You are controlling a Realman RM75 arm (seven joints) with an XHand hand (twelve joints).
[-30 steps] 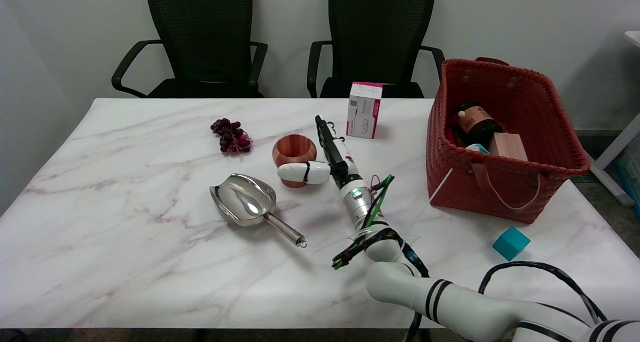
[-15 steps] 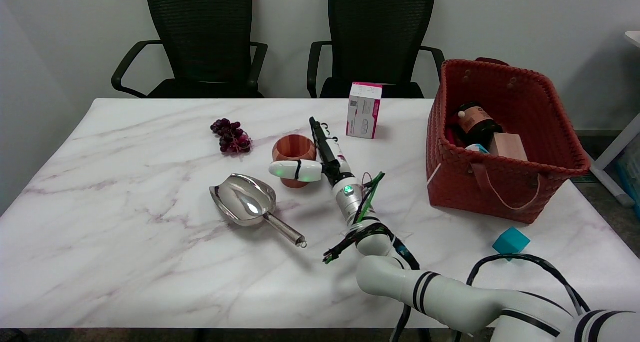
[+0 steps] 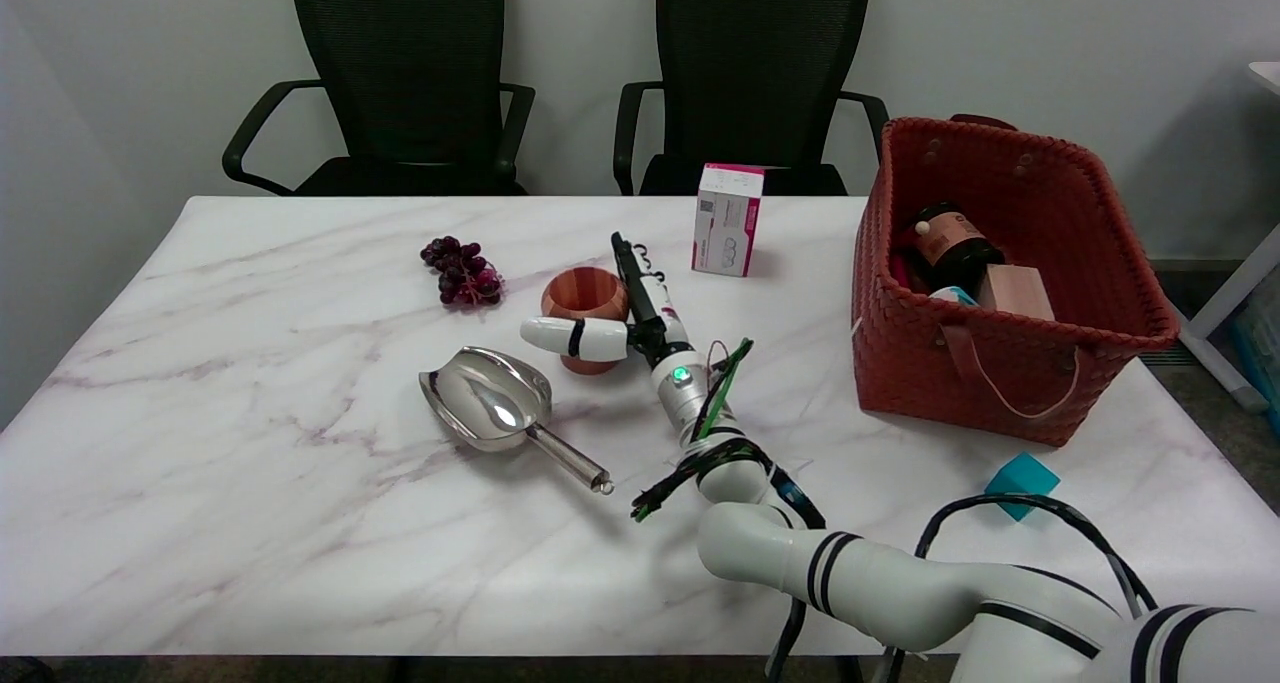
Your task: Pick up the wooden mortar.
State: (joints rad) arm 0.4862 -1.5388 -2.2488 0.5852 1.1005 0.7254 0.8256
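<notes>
Right hand point(image 3: 622, 313) spread around the wooden mortar point(image 3: 585, 306), thumb across its near side, fingers along its right rim; the mortar sits on the tabletop point(image 3: 250, 463), just beyond the metal scoop point(image 3: 490, 403).

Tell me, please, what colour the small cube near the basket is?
The cube is teal, seen best in the head view, partly behind a black cable.

Grapes point(image 3: 462, 272) and a scoop point(image 3: 497, 406) sit mid-table, with a pink box point(image 3: 727, 220) by the far edge. Red basket point(image 3: 1000, 353) at the right edge, teal cube point(image 3: 1021, 478) near it.
</notes>
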